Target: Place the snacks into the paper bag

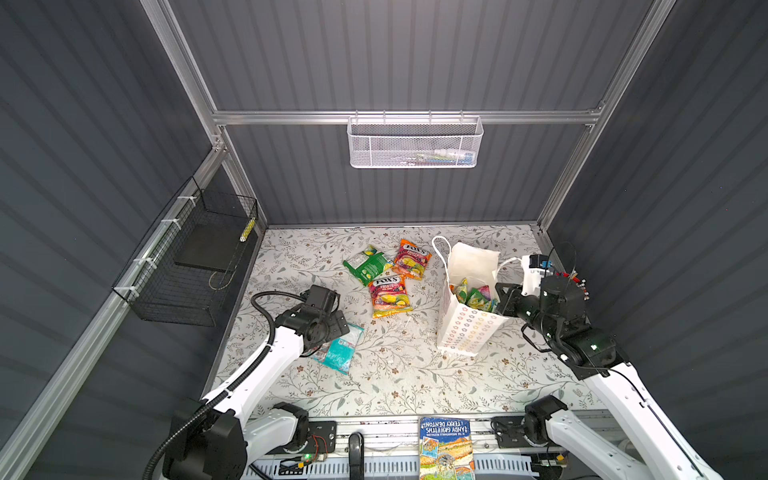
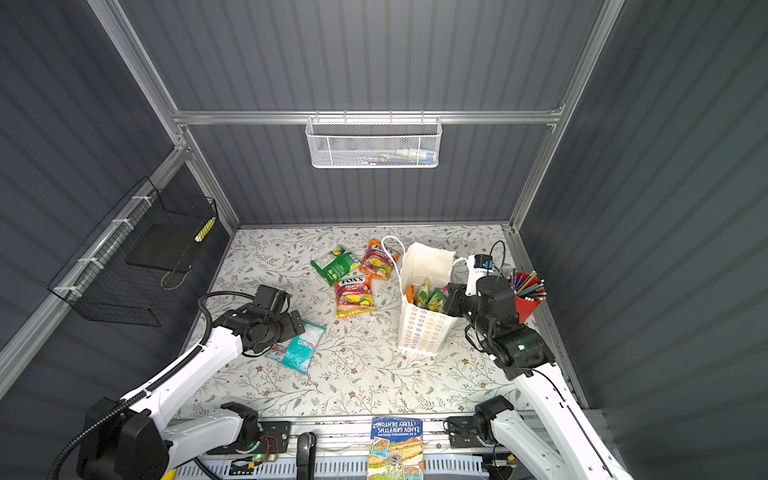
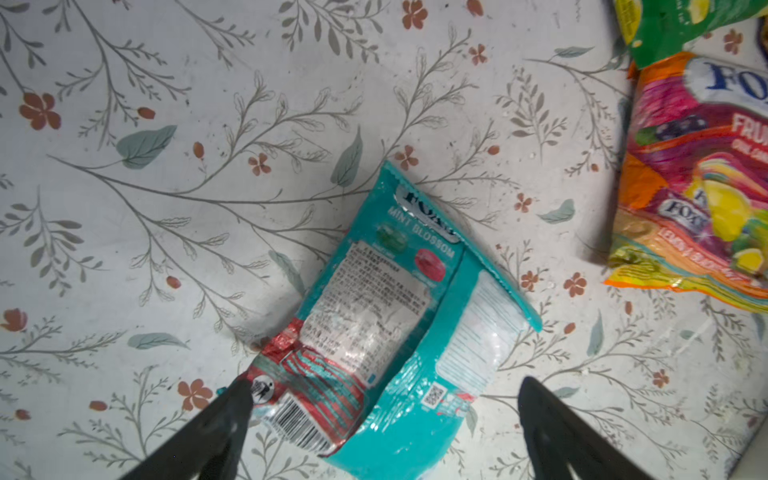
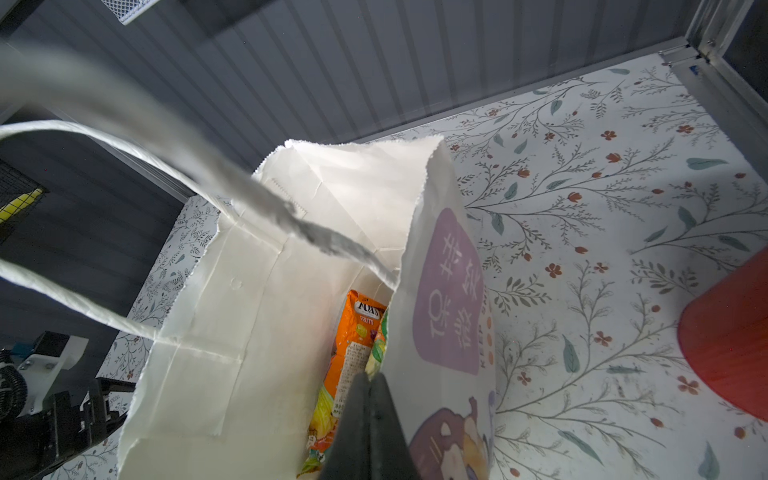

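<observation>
My left pincer (image 3: 386, 384) gapes wide over one teal packet (image 3: 374, 299); my right pincer (image 4: 368, 380) clamps the rim of the one paper bag (image 1: 465, 332). One green packet (image 1: 368, 266) and two orange-pink packets (image 1: 390, 295) lie near the bag.

Both top views look down from high above the near edge of the table (image 1: 395, 386) and see all of it; they show almost the same scene. The left wrist camera sits close behind the left gripper (image 3: 386, 385) and looks down past it at the teal packet (image 3: 386, 316) just ahead. The right wrist camera looks along the right gripper (image 4: 370, 380) into the paper bag (image 4: 232, 291) right in front of it. Both top views show that packet and bag too, small and far off.
</observation>
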Robot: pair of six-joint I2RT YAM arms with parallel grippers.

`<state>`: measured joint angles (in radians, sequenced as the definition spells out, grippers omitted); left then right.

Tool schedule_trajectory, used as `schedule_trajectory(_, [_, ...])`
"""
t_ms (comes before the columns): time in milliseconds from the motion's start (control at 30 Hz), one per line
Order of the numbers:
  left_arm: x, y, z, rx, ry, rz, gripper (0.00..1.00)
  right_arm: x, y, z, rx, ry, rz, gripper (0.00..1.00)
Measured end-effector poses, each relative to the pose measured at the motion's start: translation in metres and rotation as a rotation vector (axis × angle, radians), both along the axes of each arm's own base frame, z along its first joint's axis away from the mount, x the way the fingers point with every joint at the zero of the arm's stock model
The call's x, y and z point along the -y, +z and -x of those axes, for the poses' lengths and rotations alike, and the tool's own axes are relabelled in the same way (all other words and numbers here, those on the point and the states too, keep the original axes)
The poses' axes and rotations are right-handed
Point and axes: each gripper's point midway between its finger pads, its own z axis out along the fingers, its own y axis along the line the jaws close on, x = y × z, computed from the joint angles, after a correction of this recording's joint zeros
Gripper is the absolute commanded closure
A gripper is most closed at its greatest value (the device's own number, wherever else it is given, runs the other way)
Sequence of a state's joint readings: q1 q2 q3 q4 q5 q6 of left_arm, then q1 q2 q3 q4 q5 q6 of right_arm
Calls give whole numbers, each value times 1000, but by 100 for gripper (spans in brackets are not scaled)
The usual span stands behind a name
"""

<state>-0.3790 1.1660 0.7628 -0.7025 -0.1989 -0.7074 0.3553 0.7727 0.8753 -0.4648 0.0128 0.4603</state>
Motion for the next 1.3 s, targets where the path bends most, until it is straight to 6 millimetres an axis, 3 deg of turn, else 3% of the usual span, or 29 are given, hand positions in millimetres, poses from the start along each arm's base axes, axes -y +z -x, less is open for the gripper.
schedule_trajectory(300, [11, -46, -10, -146, -63, -36, 0, 0, 0, 0, 0, 3, -1, 100])
schedule_trajectory(433, [13, -54, -23, -159, -76, -63, 2, 0, 0, 0, 0, 3, 0, 100])
schedule_trajectory(600, [14, -56, -35, -136, -78, -85, 21, 0, 0, 0, 0, 3, 0, 100])
schedule_trajectory(767, [14, -56, -44, -114, -78, -94, 50, 0, 0, 0, 0, 3, 0, 100])
schedule_trajectory(933, [17, -52, -49, -96, -77, -81, 65, 0, 0, 0, 0, 3, 0, 100])
schedule_trajectory(1100, [30, -27, -47, -48, -110, 4, 77, -1, 0, 0, -1, 4, 1, 100])
schedule_trajectory(1167, [36, -3, -50, 5, -128, 49, 81, -1, 0, 0, -1, 4, 1, 100])
schedule_trajectory(1300, [56, 64, -62, 159, -171, 174, 84, -1, 0, 0, 1, 7, 6, 100])
